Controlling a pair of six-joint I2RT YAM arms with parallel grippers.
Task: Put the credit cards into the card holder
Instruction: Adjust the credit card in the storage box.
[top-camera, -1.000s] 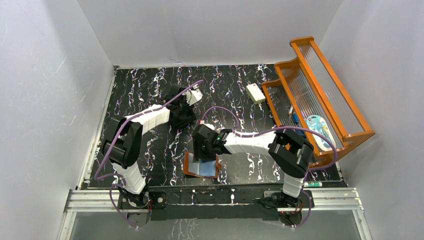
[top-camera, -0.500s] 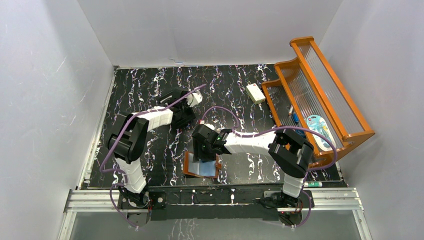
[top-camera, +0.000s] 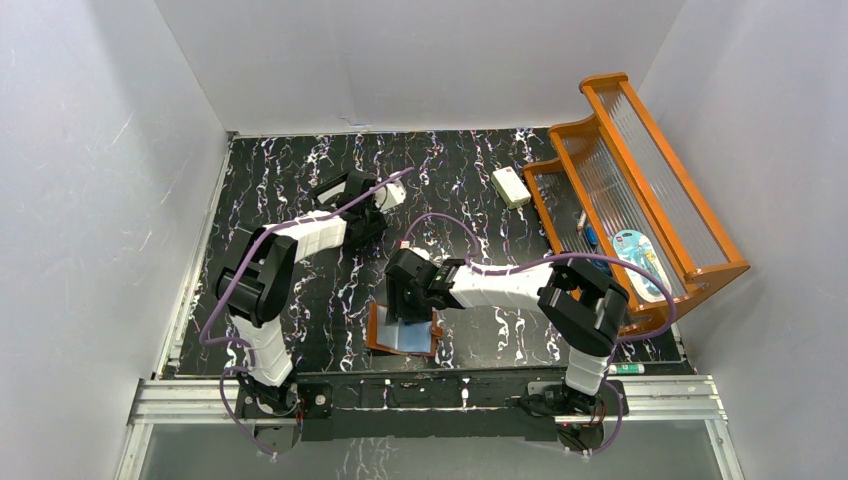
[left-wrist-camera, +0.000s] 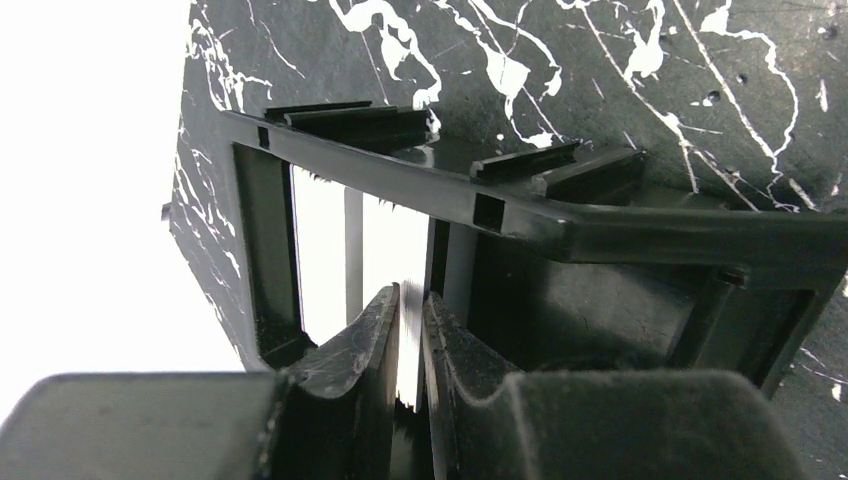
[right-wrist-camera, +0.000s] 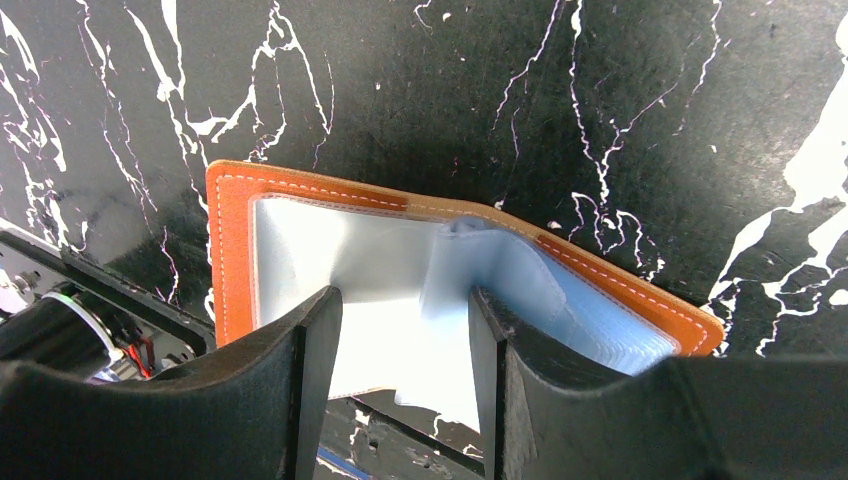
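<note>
Brown card holder (right-wrist-camera: 300, 235) open, blue-grey slots up, under my spread right claw (right-wrist-camera: 400, 310); left claw (left-wrist-camera: 411, 295) tight on a white card (left-wrist-camera: 409, 345).

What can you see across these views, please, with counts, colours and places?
card holder: one, orange-brown outside, pale blue-grey slots, lying open near the table's front edge.
credit cards: count unclear, glare-white, standing in the black box.
black box: one, compartmented, left of mid-table.
white block: one, far side, beside the rack.
wooden rack: one, orange with ribbed panels, right edge.
pale blue oval item: one, inside the rack.
table: one, black with white veins.
left tool: shut on a white card in the black box.
right tool: open, over the card holder.
</note>
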